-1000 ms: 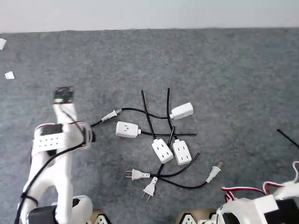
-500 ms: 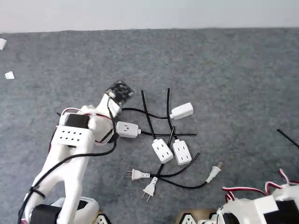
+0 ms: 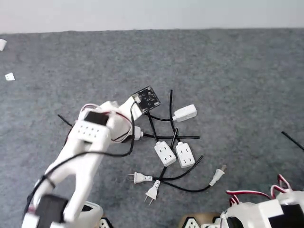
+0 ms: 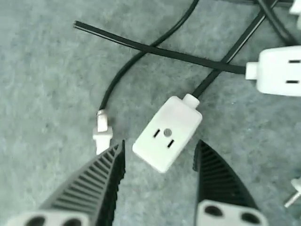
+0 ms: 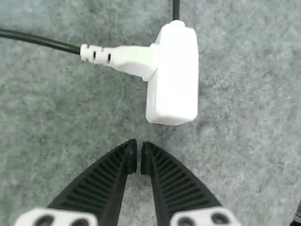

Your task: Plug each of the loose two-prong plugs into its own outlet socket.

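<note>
My left arm's jaws are released, spread wide over a white outlet socket (image 4: pixel 167 134) that lies slots-up on the grey worktop (image 3: pixel 237 71). One jaw is on each side of it and neither is touching it. A loose two-prong plug (image 4: pixel 102 134) lies just beside one jaw, on its black cord (image 4: pixel 141 56).

I judge the socket to be light, hard and smooth, so it is likely to skid or twist when pinched, and its cord will tug back. I would grip across the long flat sides at mid-body, clear of the slots.

The plug is smaller and fiddlier. I would take it by the moulded body behind the prongs, never by the cord.

Two more sockets (image 3: pixel 165 153) sit side by side mid-tangle, and other plugs (image 3: pixel 138 178) lie nearer me.

My right arm's jaws are clenched on nothing, near a socket (image 5: pixel 171 75) with a plug in its side.
</note>
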You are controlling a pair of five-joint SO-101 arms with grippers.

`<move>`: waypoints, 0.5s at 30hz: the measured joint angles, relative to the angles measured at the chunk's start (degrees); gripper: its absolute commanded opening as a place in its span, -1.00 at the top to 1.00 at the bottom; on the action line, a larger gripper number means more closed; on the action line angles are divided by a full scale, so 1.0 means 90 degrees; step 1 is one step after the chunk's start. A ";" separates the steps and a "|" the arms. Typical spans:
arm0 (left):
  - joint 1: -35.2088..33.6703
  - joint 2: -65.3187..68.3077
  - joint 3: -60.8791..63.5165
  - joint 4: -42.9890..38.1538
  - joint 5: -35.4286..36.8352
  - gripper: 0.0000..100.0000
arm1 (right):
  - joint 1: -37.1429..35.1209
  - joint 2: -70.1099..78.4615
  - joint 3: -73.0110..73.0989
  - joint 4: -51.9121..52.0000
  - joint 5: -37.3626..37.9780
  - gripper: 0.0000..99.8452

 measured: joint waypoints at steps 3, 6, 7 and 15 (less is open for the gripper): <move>0.0000 0.0938 -0.0654 0.0195 -0.0293 0.56 | -0.0049 0.0000 0.0000 0.0000 0.0000 0.96; 0.0059 0.1534 -0.1270 0.0703 -0.0586 0.56 | -0.0068 0.0000 0.0000 -0.0117 0.0000 0.96; 0.0117 0.1631 -0.1368 0.0869 -0.0654 0.56 | -0.0068 0.0000 0.0000 -0.0156 0.0000 0.96; 0.0293 0.1973 -0.1475 0.1201 -0.0860 0.75 | -0.0068 0.0078 0.0000 -0.0234 0.0000 0.96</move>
